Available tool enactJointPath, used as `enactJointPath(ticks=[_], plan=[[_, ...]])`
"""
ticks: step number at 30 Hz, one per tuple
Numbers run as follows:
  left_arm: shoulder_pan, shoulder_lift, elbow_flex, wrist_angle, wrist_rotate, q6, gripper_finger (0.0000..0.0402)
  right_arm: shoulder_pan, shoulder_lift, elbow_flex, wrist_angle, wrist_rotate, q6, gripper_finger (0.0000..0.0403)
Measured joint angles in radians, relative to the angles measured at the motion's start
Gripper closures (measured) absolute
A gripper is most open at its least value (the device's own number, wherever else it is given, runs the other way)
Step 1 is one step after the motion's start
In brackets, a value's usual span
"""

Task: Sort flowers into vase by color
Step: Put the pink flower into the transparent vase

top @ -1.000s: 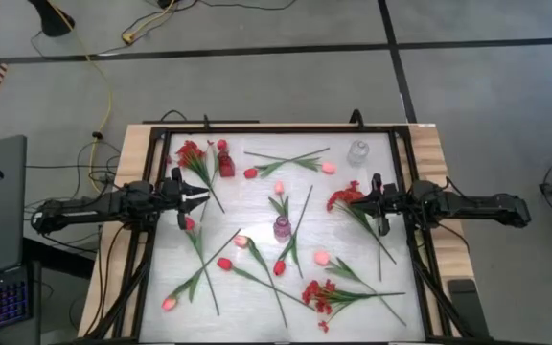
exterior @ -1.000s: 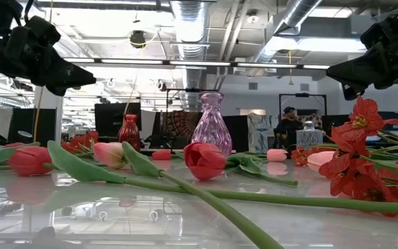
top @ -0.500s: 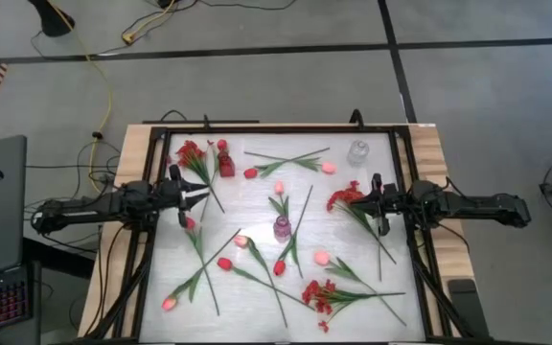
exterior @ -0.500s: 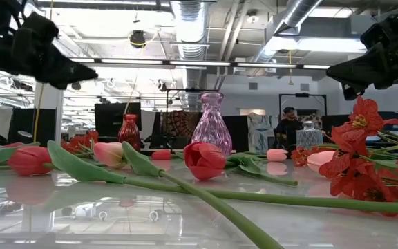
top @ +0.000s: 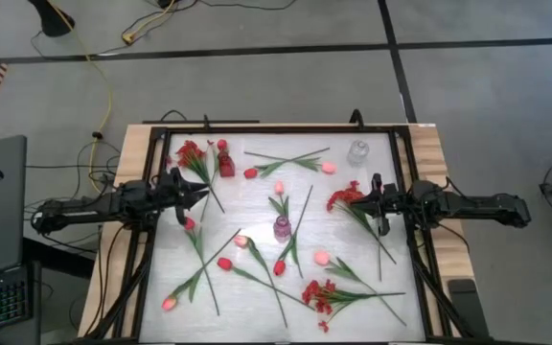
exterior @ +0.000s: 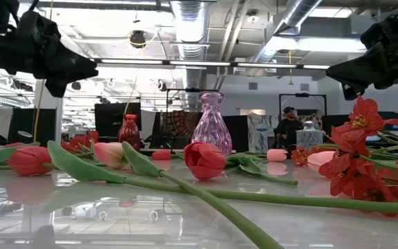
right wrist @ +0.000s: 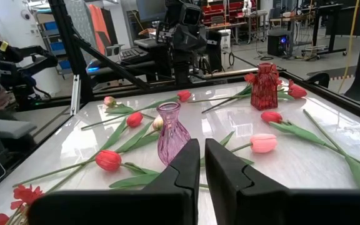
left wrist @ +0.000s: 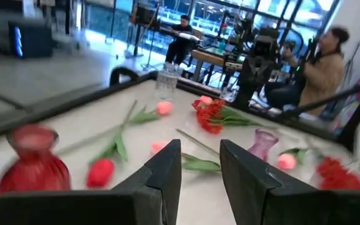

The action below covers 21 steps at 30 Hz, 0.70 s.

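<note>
Above the tabletop's [top: 257, 192] left edge, my left end effector [top: 196, 192] has swung slightly, part-open and empty; right end effector [top: 379, 204] waits nearly closed, flowers [top: 281, 203] unsorted.

Robotics lab: exposed ceiling ducts [exterior: 185, 21], equipment-laden workbenches [right wrist: 186, 47].

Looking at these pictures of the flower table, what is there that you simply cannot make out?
- Red vase, left wrist view: blurred and partly behind that arm's own fingers.
- Clear vase, high view: too small to see whether anything is inside.
- Red blossom bunch, low view: cut off by the right edge.
- Person behind the table, low view: too small to tell more.
</note>
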State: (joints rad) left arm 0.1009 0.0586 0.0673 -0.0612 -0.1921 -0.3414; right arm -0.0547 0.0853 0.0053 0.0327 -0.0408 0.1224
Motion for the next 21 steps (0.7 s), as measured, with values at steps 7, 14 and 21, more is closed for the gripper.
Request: enactJointPath(ticks=[7,14,21], plan=[[0.001,0.000,0.000,0.040,-0.009,-0.020,0.0304,0.000,0.000,0.000,0.105,0.000,0.032,0.0348],[0.000,0.000,0.002,0.092,-0.005,-0.036,0.0304,-0.009,0.001,0.042,0.157,0.005,0.082,0.0348],[0.000,0.042,0.045,0.148,-0.005,-0.012,0.0307,-0.010,0.083,0.145,0.080,0.000,0.079,0.0348]])
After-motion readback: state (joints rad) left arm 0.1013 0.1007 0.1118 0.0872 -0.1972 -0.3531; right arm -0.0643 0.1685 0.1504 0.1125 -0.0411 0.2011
